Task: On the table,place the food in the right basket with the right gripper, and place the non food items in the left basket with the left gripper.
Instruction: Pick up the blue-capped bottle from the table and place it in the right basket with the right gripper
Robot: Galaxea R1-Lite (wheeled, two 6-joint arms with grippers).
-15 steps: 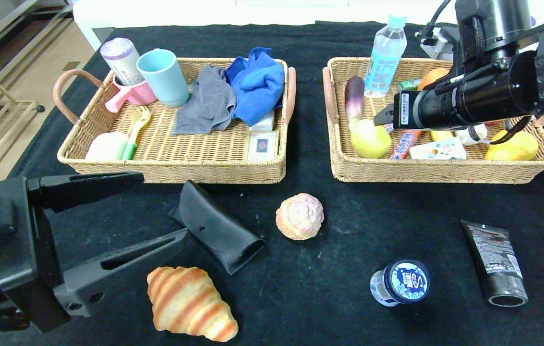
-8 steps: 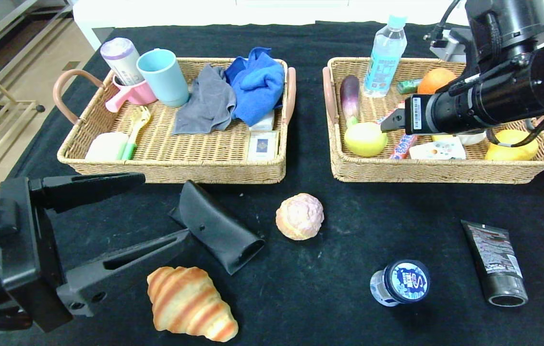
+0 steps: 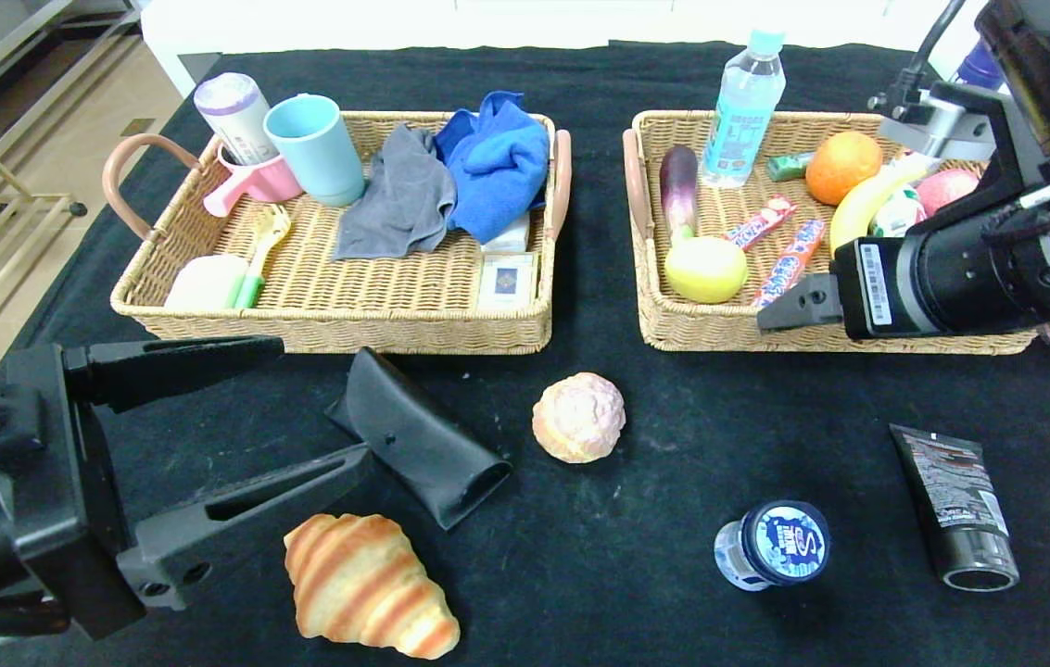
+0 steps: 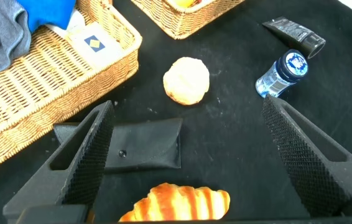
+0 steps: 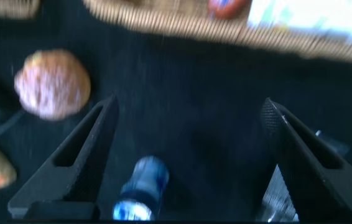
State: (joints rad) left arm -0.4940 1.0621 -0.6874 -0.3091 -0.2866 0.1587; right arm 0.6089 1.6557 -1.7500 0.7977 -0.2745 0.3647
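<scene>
Head view: right gripper (image 3: 789,310) spread empty by the right basket (image 3: 844,339); left gripper (image 3: 302,412) gaping; the cream puff (image 3: 578,417) looks soft, best pinched lightly across its middle.

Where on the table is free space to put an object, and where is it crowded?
Bare black cloth lies between the cream puff, the right basket and the black tube. It is crowded around the glasses case, croissant and left gripper.
</scene>
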